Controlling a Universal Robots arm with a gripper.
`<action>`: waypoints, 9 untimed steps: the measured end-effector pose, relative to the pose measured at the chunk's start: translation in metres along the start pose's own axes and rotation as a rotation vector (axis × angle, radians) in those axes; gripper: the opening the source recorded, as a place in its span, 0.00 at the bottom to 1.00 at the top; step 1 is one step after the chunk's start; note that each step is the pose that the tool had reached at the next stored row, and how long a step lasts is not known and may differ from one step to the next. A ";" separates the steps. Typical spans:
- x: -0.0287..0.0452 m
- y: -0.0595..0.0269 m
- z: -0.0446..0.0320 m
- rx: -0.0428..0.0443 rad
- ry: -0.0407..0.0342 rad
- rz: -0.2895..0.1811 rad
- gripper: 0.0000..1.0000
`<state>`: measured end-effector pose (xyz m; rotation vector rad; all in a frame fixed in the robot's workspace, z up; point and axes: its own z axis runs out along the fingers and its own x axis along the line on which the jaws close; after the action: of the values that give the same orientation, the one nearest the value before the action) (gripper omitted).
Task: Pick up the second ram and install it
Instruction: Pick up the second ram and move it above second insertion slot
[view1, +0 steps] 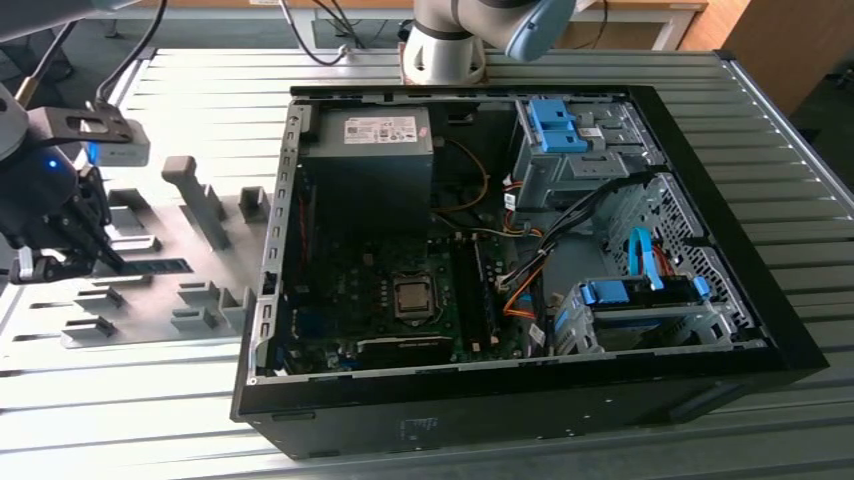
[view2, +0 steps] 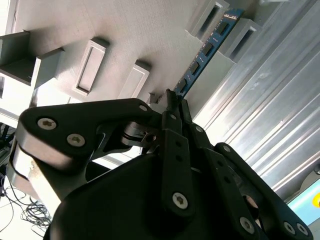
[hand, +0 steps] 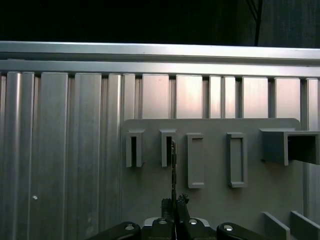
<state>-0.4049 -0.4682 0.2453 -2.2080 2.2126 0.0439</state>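
Blue, thin and studded with dark chips: the second ram (view2: 205, 52), held on edge above a pale grey holder plate (view2: 75, 30), far end over the slotted grey holder blocks (view2: 212, 17). Closed narrowly on the stick's near end: the black fingers (view2: 172, 125), one against each flat side, touching it as far as the second wrist view allows. Edge-on in the first wrist view, a dark line (hand: 173, 170) running from the fingertips (hand: 182, 201) to one of the slotted blocks (hand: 167, 147). In the exterior view, plate at the exterior view's left on a ribbed aluminium tabletop (view1: 200, 90), with the stick and the arm's wrist (view1: 54, 240) low over it at the left edge. Well apart, toward the middle, an open black computer case (view1: 747, 330) lying on its side, motherboard (view1: 360, 290) exposed, grey power supply (view1: 367, 145) in its far corner, blue drive brackets (view1: 554, 125) and loose cables alongside. Behind the case, the arm's base (view1: 447, 55) standing on the same tabletop.
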 end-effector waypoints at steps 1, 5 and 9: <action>0.0000 0.0000 -0.0005 0.0001 -0.0001 0.000 0.14; -0.0001 0.0000 -0.0026 0.0000 0.0000 0.000 0.14; -0.0002 0.0001 -0.0064 0.0000 0.0000 0.000 0.14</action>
<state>-0.4049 -0.4682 0.2517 -2.2080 2.2126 0.0439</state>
